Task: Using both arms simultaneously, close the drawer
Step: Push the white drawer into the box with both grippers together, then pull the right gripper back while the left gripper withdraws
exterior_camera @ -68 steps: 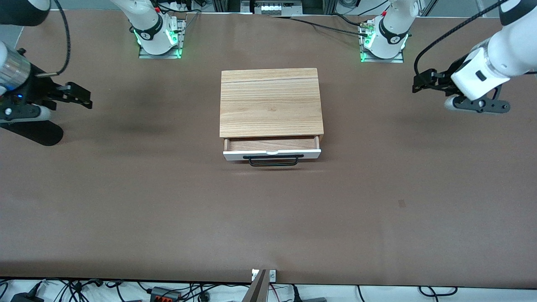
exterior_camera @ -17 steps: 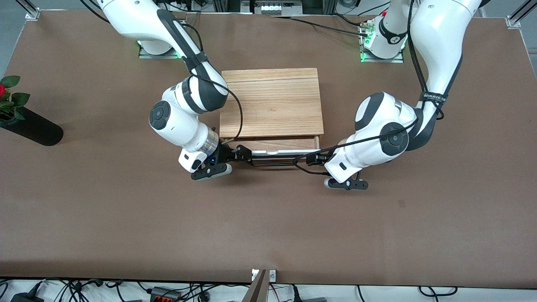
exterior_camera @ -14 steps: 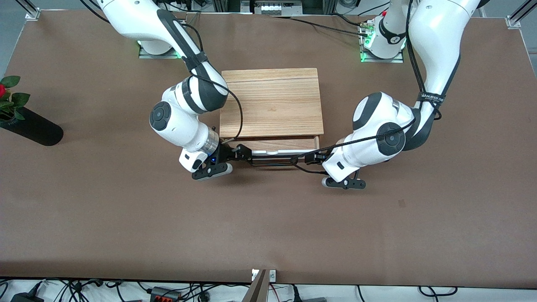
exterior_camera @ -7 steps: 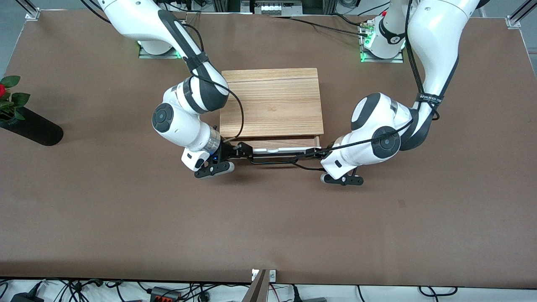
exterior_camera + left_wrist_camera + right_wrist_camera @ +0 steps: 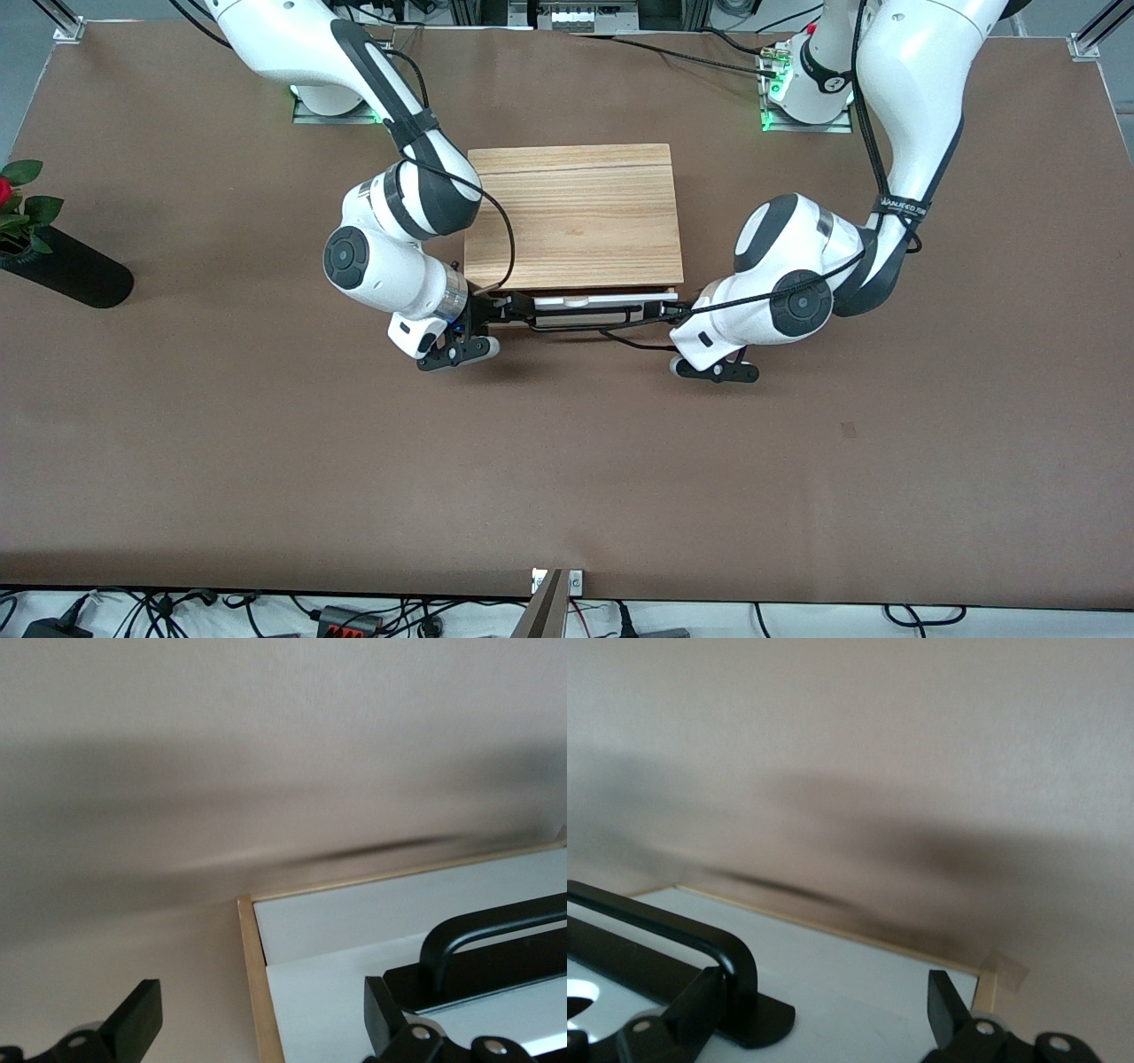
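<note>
The light-wood cabinet (image 5: 571, 217) stands mid-table. Its drawer (image 5: 585, 301) is pushed almost fully in; only the white front panel and the black bar handle (image 5: 576, 326) show, and the brown inside is hidden. My right gripper (image 5: 514, 308) is open against the front panel at the handle's end toward the right arm. My left gripper (image 5: 663, 309) is open against the panel at the handle's other end. In the left wrist view my left gripper (image 5: 261, 1028) straddles the panel's corner (image 5: 354, 992), beside the handle (image 5: 496, 935). In the right wrist view my right gripper (image 5: 824, 1010) spans the panel (image 5: 859, 979), one finger beside the handle (image 5: 673, 926).
A black vase (image 5: 66, 276) with a red flower lies near the table's edge at the right arm's end. Both arms' elbows flank the cabinet. The arm bases (image 5: 332, 89) stand farther from the front camera than the cabinet.
Both grippers have moved toward the cabinet with the drawer front ahead of them. The drawer has slid in, and its brown inside no longer shows.
</note>
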